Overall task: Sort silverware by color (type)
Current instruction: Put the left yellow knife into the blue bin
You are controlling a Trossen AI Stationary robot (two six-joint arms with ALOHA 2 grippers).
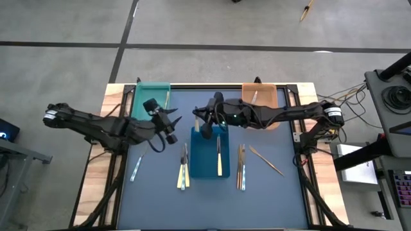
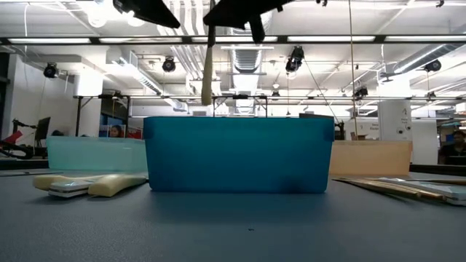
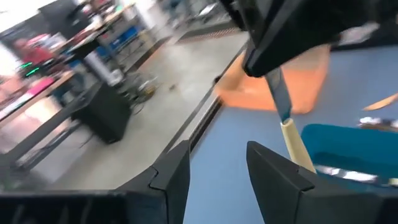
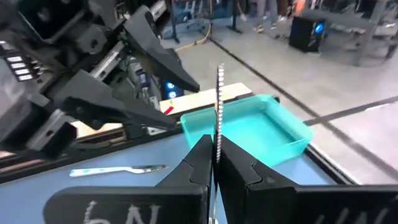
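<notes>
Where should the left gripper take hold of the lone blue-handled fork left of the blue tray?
Grip the fork mid-handle, coming straight down with the left gripper, jaws across its narrow width. It lies flat and slanted on the mat, nothing beside it. The right gripper is busy holding a knife.

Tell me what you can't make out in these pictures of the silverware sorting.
- Contents of the blue tray, low view: its near wall hides them.
- Orange tray, high view: the right arm covers part of it.
- Top of the cream-handled knife, low view: the right gripper is cut off by the top edge.
- Left gripper, left wrist view: room beyond is motion-blurred.
- Pale-blue fork, right wrist view: tines too small to count.
</notes>
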